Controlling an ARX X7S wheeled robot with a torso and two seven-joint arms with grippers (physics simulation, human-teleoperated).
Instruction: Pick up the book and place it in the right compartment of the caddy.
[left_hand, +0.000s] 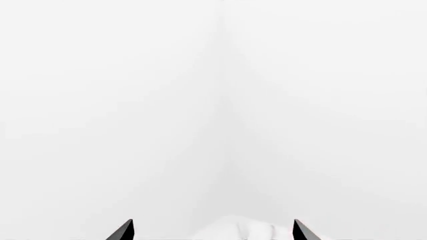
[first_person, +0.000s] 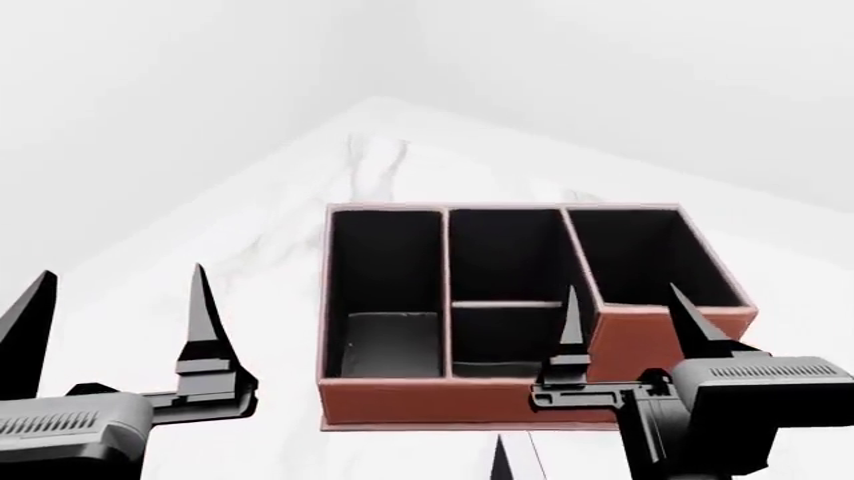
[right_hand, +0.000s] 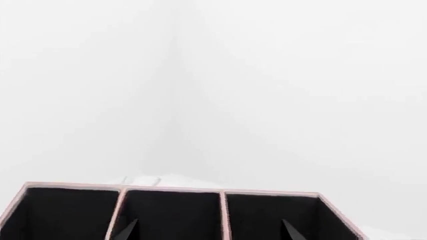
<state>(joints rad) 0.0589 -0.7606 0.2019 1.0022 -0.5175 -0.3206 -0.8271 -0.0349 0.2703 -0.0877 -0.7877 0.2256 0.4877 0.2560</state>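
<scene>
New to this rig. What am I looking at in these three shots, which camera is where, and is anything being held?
These are simulator renders of a wheeled robot with two arms, each ending in a two-finger gripper.

The head view looks forward and down from the robot's head. It shows the left gripper and the right gripper, both open and empty, raised in front of a white marble table. On the table sits a reddish-brown caddy with a black interior, split into several cells; its right compartment has the tallest walls.

The other two pictures come from cameras near each gripper. The left wrist view shows mostly white wall and just the fingertips. The right wrist view looks over the caddy's top edge.

No book shows in any picture.
</scene>
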